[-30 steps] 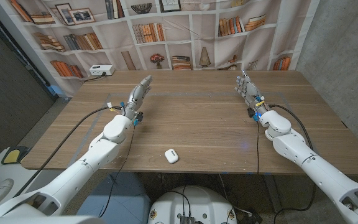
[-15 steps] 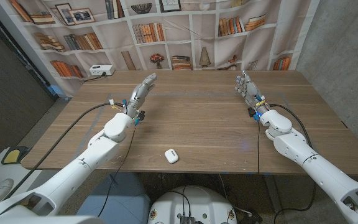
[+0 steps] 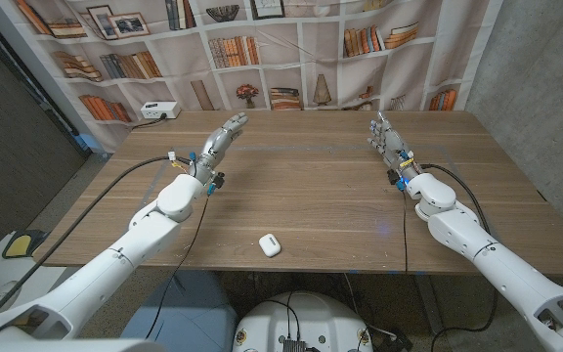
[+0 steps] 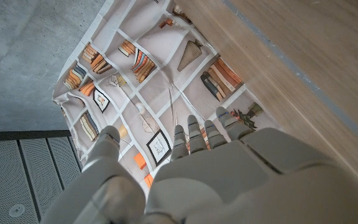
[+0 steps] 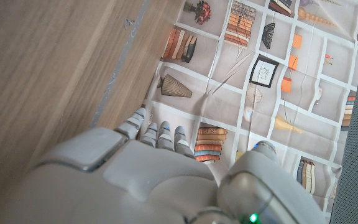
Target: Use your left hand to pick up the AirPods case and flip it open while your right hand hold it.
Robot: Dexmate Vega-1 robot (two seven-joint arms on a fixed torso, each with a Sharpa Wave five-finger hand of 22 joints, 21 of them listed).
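- Left hand (image 3: 219,140) had lifted slightly over the last second, fingers spread, holding nothing; reach not begun.
- AirPods case (image 3: 269,244) lay at the near table (image 3: 311,186) edge, well behind both hands.
- Right hand (image 3: 387,138) unchanged, open, empty.

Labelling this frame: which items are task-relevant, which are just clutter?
Job:
AirPods case, near the table's front edge
left hand, holding nothing
right hand, holding nothing

Just there:
white power strip at the far left corner
bookshelf backdrop
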